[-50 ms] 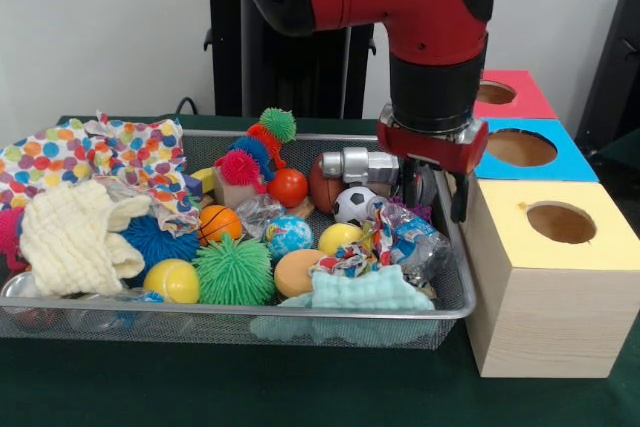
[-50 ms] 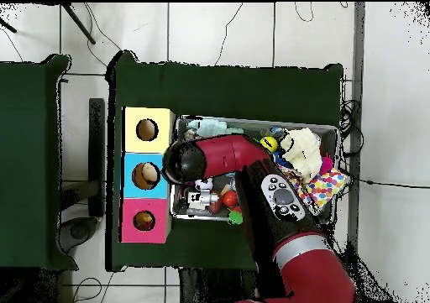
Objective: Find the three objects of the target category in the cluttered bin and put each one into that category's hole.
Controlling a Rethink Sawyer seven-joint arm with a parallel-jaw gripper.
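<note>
A wire mesh bin (image 1: 200,327) is heaped with toys and cloths. Among them are a small soccer ball (image 1: 354,204), an orange basketball (image 1: 219,222), a red ball (image 1: 288,187), a yellow ball (image 1: 172,280) and a green spiky ball (image 1: 234,270). My gripper (image 1: 437,197) hangs open and empty over the bin's right end, above a clear plastic bottle, close to the yellow box (image 1: 545,287). In the overhead view the arm (image 2: 210,159) hides the gripper.
Three boxes with round holes line the bin's right side: yellow, blue (image 1: 522,147) and red (image 1: 497,93). A cream cloth (image 1: 75,237) and a polka-dot cloth (image 1: 120,152) fill the left end. A teal cloth (image 1: 370,292) lies inside the front rim.
</note>
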